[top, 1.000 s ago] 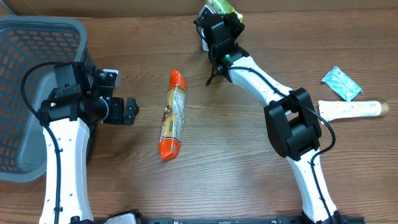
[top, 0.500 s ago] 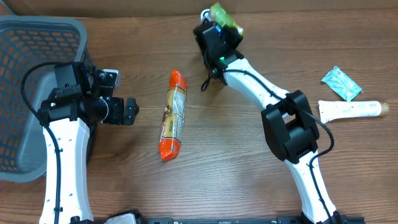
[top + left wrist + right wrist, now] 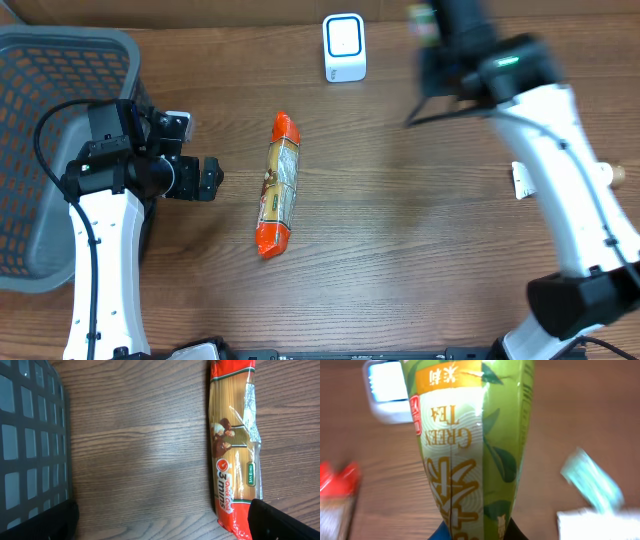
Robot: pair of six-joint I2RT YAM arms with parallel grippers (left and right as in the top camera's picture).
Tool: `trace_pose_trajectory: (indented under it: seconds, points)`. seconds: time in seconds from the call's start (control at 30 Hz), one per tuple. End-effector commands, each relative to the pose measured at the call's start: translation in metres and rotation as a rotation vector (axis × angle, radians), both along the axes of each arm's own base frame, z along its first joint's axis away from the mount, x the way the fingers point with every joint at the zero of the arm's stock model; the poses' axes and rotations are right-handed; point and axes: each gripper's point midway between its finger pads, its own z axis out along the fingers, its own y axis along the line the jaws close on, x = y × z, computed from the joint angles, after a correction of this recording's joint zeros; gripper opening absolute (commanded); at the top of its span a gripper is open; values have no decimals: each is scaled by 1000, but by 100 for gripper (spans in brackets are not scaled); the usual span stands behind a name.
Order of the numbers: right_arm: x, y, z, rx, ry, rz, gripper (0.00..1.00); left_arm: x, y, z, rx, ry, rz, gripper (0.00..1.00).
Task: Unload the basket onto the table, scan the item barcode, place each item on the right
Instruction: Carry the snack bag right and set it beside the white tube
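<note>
So the green tea pack [image 3: 470, 450] is clamped in the right fingers [image 3: 516, 533], right of the scanner [image 3: 344, 47]. The left fingers [image 3: 280, 525] are spread wide, empty, and a pasta pack [image 3: 278, 185] is seen below the scanner.

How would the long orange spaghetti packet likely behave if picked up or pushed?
The long orange plastic spaghetti packet probably stays fairly stiff end to end, since straight dry strands show through its clear window. Its glossy, crinkled film looks slippery, so a grip might slide. Lying flat on the wood, it would more likely skid or pivot than roll.

Left end effector [image 3: 207, 180] wide open, pointing inward; right arm blurred, its end effector [image 3: 440, 35] clamped on a tea packet [image 3: 470, 450].
</note>
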Motion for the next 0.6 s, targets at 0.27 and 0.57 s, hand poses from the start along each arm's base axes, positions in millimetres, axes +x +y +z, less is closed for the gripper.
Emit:
trace_pose_trajectory:
  seconds: [0.27, 0.57]
  points:
    - [-26, -207, -116, 317, 171, -1005, 4, 4, -1, 5, 4, -16, -22, 100]
    - [-47, -246, -192, 366, 188, -1127, 21, 4, -1, 5, 4, -16, -22, 100]
